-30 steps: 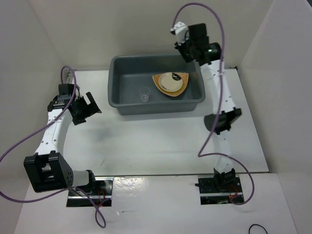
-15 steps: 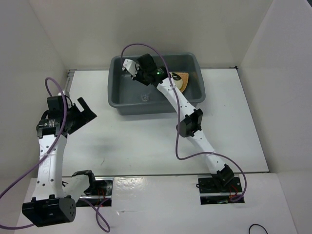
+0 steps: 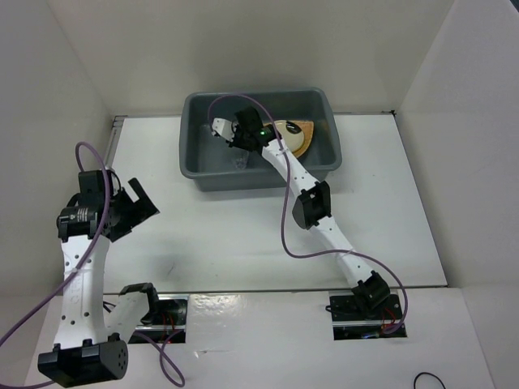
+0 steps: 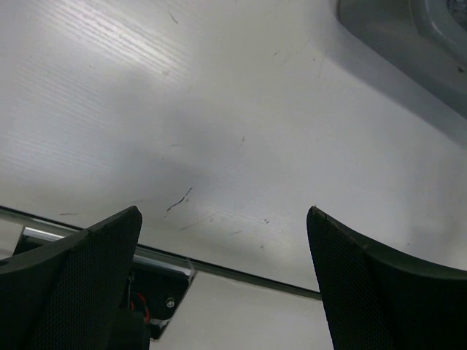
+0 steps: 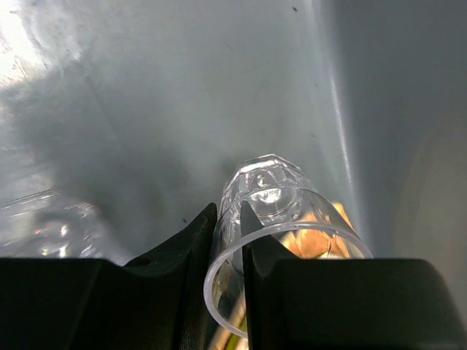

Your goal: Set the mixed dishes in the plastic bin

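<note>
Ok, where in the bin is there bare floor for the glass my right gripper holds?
The bin is bare at its left end, between the left wall and the loose glass near the front wall. The right end is crowded: the saucer sits on the plate there.

Table (image 3: 227, 235) near and left of the plastic bin (image 3: 188, 162): open. Right arm (image 3: 293, 168) crosses the bin's near rim; right gripper (image 5: 228, 248), clamped on the glass (image 5: 277, 197), fills its left half. Plate (image 3: 313, 130) and saucer (image 3: 285, 130) cover the far right floor.
</note>
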